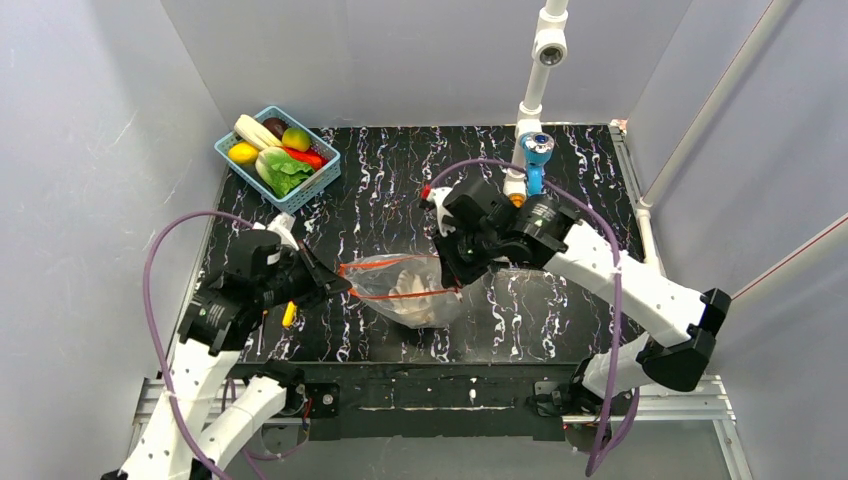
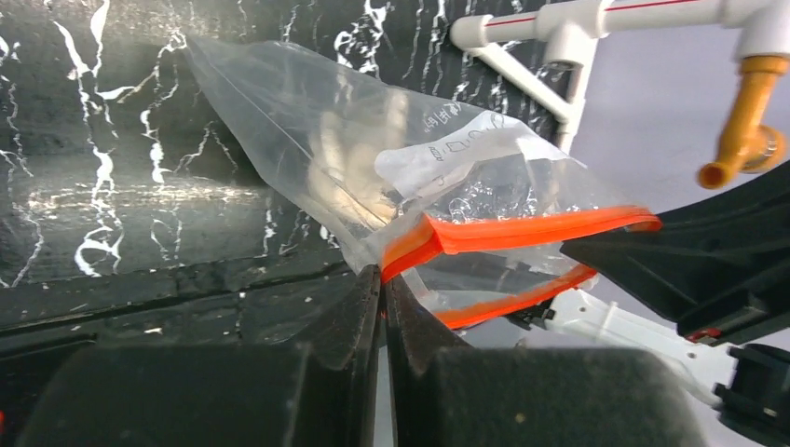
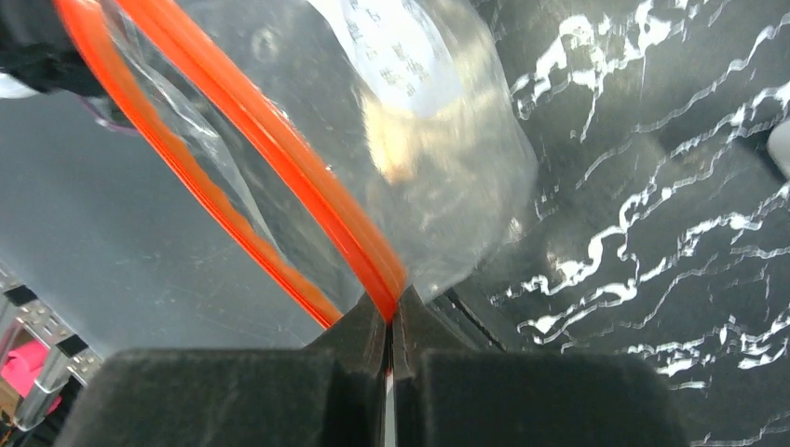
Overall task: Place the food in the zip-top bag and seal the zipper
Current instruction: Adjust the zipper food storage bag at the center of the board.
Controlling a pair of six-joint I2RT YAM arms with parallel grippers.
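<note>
The clear zip-top bag (image 1: 415, 290) hangs stretched between my two grippers over the middle of the black table, mouth open. Its red zipper (image 1: 395, 261) forms an open loop. My left gripper (image 1: 340, 283) is shut on the zipper's left end (image 2: 410, 247); the fingertips (image 2: 382, 277) pinch it. At the opposite end (image 3: 377, 270) my right gripper (image 1: 452, 280) is shut on the strip too. A pale lumpy piece (image 1: 420, 297) shows through the plastic. The green lettuce (image 1: 287, 172) and a round yellow-green fruit (image 1: 296, 138) lie in the blue basket.
The blue basket (image 1: 318, 183) stands at the table's back left, also holding a long white leek (image 1: 257, 132), a red chili (image 1: 308, 157) and a yellow fruit (image 1: 243, 153). A white pipe stand with a blue fitting (image 1: 535, 150) rises behind the right arm.
</note>
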